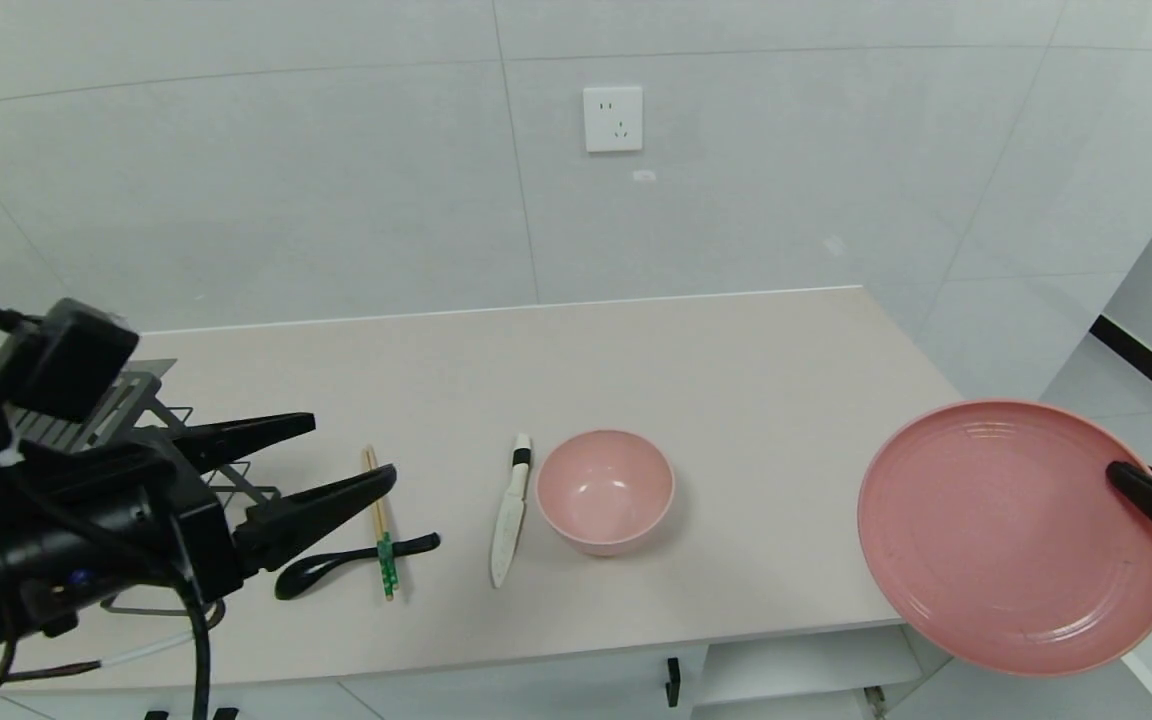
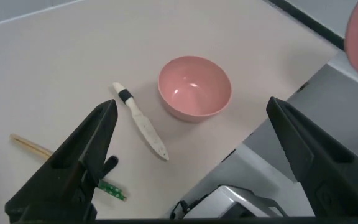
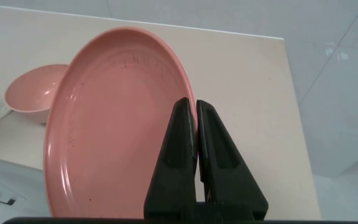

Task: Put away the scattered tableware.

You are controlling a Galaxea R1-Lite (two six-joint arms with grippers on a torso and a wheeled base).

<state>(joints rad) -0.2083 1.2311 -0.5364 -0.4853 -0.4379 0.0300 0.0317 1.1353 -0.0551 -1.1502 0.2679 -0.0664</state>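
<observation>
A large pink plate (image 1: 1006, 535) hangs tilted in the air off the table's right front corner, with my right gripper (image 1: 1126, 478) shut on its rim (image 3: 194, 121). On the table stand a pink bowl (image 1: 604, 488) (image 2: 194, 87), a white knife (image 1: 511, 510) (image 2: 140, 121) left of it, wooden chopsticks (image 1: 379, 520) (image 2: 33, 147) and a black spoon (image 1: 351, 562) crossing them. My left gripper (image 1: 351, 452) hovers open at the left, above the table beside the chopsticks and spoon.
A metal dish rack (image 1: 141, 410) sits at the table's far left behind my left arm. The table's front edge (image 1: 536, 655) runs below the tableware, with a shelf under it. A wall with a socket (image 1: 613, 118) stands behind.
</observation>
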